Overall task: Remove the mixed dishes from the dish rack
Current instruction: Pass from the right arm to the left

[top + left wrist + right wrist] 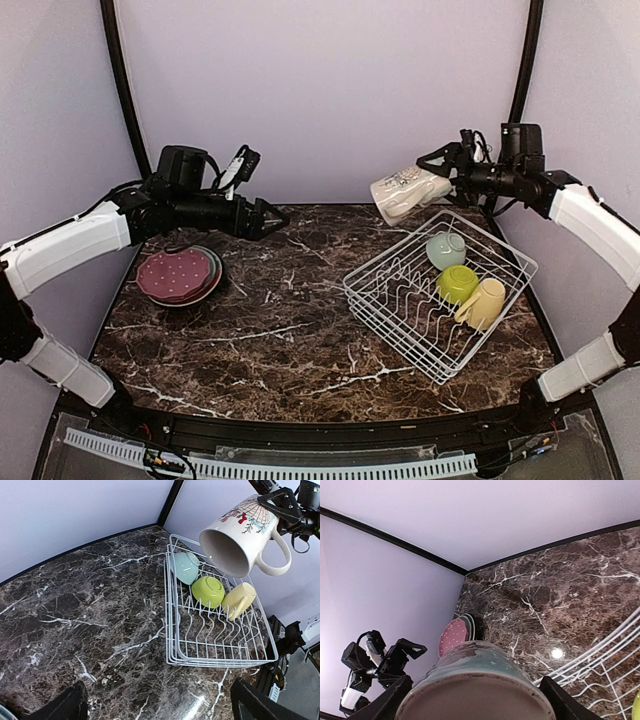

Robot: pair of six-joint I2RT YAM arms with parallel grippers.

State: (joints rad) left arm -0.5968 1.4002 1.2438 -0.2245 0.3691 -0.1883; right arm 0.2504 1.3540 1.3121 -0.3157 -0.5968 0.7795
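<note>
My right gripper is shut on a cream-grey mug with a printed pattern. It holds the mug tilted in the air over the far-left corner of the white wire dish rack. In the right wrist view the mug's base fills the space between my fingers. A pale mint bowl, a lime-green bowl and a yellow mug lie in the rack's far end. Several plates, a maroon dotted one on top, are stacked at the table's left. My left gripper hangs open beside that stack, empty.
The rack stands at an angle on the right half of the dark marble table. Its plate-slot prongs hold nothing. Black posts and pale walls close in the back and sides.
</note>
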